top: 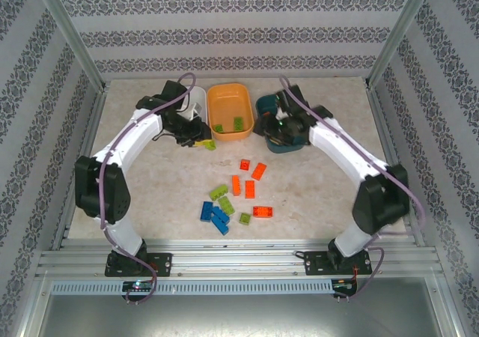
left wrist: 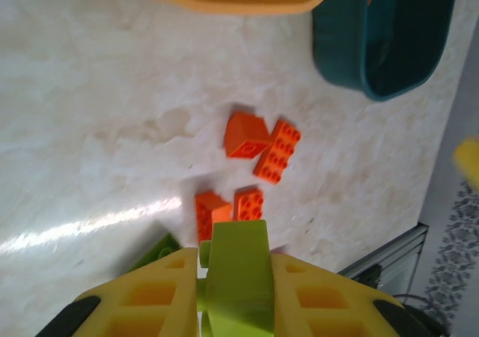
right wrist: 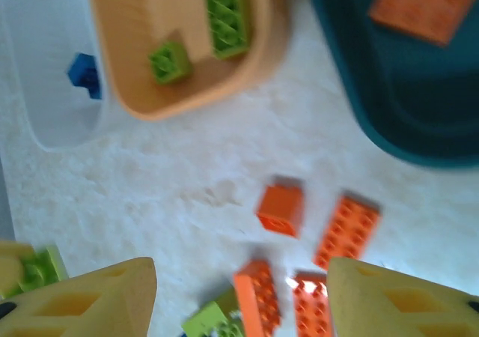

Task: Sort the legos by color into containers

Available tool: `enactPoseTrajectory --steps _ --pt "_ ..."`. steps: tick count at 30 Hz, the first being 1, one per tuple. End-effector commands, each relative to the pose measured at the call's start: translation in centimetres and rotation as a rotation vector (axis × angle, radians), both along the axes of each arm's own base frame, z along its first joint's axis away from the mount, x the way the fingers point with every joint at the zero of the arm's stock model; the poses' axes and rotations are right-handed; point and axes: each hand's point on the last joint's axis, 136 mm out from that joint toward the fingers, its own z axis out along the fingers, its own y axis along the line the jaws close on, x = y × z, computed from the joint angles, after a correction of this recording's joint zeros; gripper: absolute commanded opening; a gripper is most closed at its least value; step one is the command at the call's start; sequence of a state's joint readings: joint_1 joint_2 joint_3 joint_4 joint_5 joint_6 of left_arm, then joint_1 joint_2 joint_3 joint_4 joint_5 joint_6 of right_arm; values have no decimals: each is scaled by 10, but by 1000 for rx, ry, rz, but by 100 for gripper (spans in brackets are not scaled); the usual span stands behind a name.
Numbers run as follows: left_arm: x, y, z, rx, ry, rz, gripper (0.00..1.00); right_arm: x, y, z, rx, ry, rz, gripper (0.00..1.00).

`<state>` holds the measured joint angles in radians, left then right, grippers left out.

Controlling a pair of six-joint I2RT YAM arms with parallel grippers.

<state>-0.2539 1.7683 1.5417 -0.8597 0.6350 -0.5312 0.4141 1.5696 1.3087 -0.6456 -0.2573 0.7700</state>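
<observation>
My left gripper (left wrist: 238, 292) is shut on a lime green lego (left wrist: 238, 269), held above the table in front of the orange container (top: 230, 111). In the top view that gripper (top: 199, 136) sits beside the white container (top: 198, 97). My right gripper (right wrist: 239, 296) is open and empty, hovering over the teal container (top: 288, 147). An orange lego (right wrist: 423, 4) lies in the teal container (right wrist: 389, 105). Two green legos (right wrist: 227, 15) rest in the orange container (right wrist: 142, 90). A blue lego (right wrist: 84, 73) lies in the white container (right wrist: 45, 90).
Loose legos lie mid-table: several orange (top: 250, 189), three green (top: 219, 192) and three blue (top: 217, 217). Metal frame posts and patterned walls close in both sides and the back. A rail (top: 239, 258) runs along the near edge.
</observation>
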Motion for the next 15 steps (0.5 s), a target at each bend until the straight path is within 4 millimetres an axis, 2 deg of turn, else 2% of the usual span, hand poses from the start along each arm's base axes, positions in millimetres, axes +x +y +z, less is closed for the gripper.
enactPoseTrajectory --steps 1,3,8,10,15 --pt "39 -14 9 -112 -25 91 24 -29 -14 -14 13 8 -36 62" --pt "63 -24 14 -186 -43 148 24 -51 -25 -27 8 26 -48 63" --pt "119 -40 19 -344 -86 301 24 -92 -41 -50 21 61 -83 63" --pt "138 -42 14 -365 -86 355 24 -103 -45 -55 26 69 -97 63" --pt "175 -45 -17 -344 -10 451 26 -118 -54 -55 30 43 -125 64"
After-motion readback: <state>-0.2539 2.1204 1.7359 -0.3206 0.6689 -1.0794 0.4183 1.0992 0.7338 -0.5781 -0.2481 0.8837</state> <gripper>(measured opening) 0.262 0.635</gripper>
